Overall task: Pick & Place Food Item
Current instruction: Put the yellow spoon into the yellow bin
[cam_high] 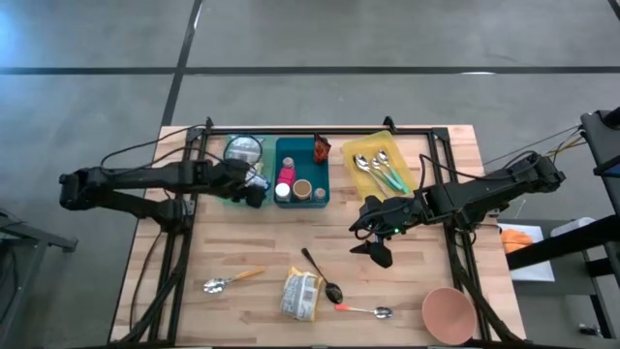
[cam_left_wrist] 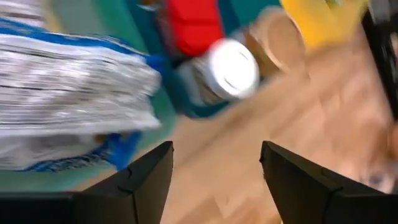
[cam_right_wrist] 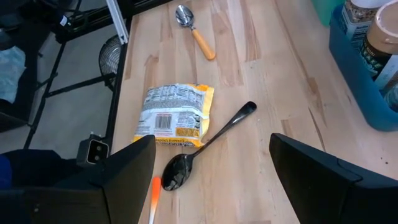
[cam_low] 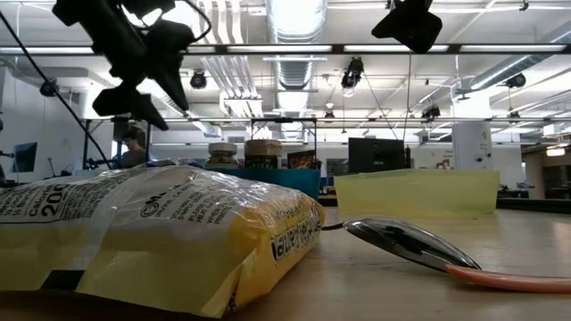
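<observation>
A yellow food packet (cam_high: 301, 294) (cam_right_wrist: 174, 115) lies flat on the wooden table near its front edge, with a black spoon (cam_right_wrist: 208, 146) beside it. A silvery white-and-blue packet (cam_high: 242, 151) (cam_left_wrist: 68, 93) lies in a green tray (cam_left_wrist: 37, 180) at the far left. My left gripper (cam_high: 254, 191) (cam_left_wrist: 216, 149) hovers open by that tray's near right corner, with nothing between its fingers. My right gripper (cam_high: 376, 247) (cam_right_wrist: 212, 140) hangs open above the table's middle right, tilted down toward the yellow packet and apart from it.
A blue bin (cam_high: 302, 173) holds a red bottle (cam_left_wrist: 193, 25) and jars. A yellow tray (cam_high: 381, 167) of spoons stands at the far right. Two orange-handled spoons (cam_high: 232, 281) (cam_high: 363, 310) and a pink bowl (cam_high: 448, 312) lie near the front edge.
</observation>
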Robot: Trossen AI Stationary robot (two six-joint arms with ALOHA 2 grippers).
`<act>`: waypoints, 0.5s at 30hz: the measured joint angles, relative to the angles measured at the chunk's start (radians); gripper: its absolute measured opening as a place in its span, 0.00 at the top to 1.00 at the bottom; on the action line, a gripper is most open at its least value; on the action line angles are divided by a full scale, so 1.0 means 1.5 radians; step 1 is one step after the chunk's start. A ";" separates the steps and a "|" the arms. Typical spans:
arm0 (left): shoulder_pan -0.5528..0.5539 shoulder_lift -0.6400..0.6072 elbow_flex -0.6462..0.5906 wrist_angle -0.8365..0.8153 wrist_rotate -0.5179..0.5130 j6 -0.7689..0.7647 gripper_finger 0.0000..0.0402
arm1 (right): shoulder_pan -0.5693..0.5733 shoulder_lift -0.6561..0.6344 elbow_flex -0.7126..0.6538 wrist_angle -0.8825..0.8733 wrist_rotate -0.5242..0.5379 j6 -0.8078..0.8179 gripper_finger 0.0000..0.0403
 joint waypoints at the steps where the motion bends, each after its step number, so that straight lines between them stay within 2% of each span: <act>1: -0.015 0.005 0.007 -0.004 0.004 0.014 0.39 | 0.000 0.000 0.000 0.000 0.000 0.000 0.23; 5: -0.094 0.029 0.033 -0.008 0.036 0.078 0.45 | 0.000 0.000 0.000 0.000 0.000 -0.002 0.23; 9: -0.189 0.050 0.054 -0.012 0.042 0.088 0.48 | 0.000 0.000 0.000 0.000 0.000 -0.005 0.23; 15: -0.325 0.098 0.056 -0.068 0.038 0.016 0.49 | 0.000 0.000 0.000 0.000 0.000 -0.005 0.23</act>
